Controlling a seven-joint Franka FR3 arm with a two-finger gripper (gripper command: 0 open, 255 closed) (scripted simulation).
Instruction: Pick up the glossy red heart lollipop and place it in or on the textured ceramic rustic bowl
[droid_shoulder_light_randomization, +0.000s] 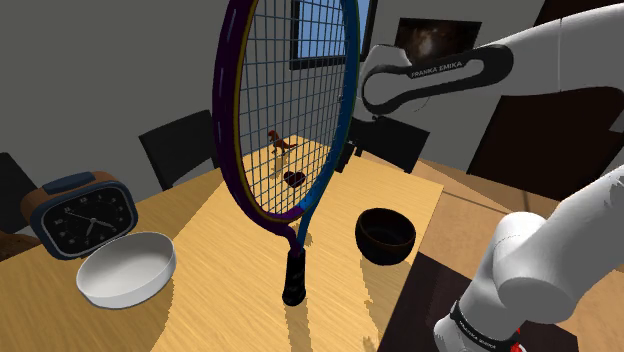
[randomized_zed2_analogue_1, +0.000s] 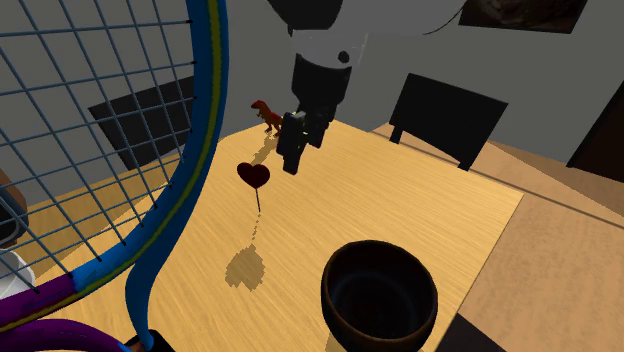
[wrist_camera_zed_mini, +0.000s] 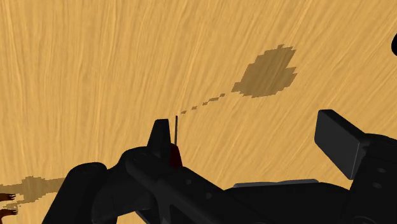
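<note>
- Two black fingers (wrist_camera_zed_mini: 340, 143) of the gripper (wrist_camera_zed_mini: 245, 127) stand far apart, so we see it is open and holds nothing.
- We see the dark red heart lollipop (randomized_zed2_analogue_1: 253, 175) just beside one finger. We cannot tell if that finger touches it.
- We see the lollipop standing up, heart on top, with its thin stick going down to the wooden table (randomized_zed2_analogue_1: 400, 190).
- We see its heart-shaped shadow (randomized_zed2_analogue_1: 245, 268) on the table, between the lollipop and the dark bowl (randomized_zed2_analogue_1: 378, 300).
- We see the dark bowl sitting upright, well apart from the lollipop.
- We see a tennis racket (droid_shoulder_light_randomization: 292, 262) standing on its handle. In the shoulder view we look at the lollipop through its strings.
- We see a small toy dinosaur (randomized_zed2_analogue_1: 266, 113) on the table behind the gripper.
- We see an alarm clock (droid_shoulder_light_randomization: 85, 215) and a white bowl (droid_shoulder_light_randomization: 125, 268) at the shoulder view's left.
</note>
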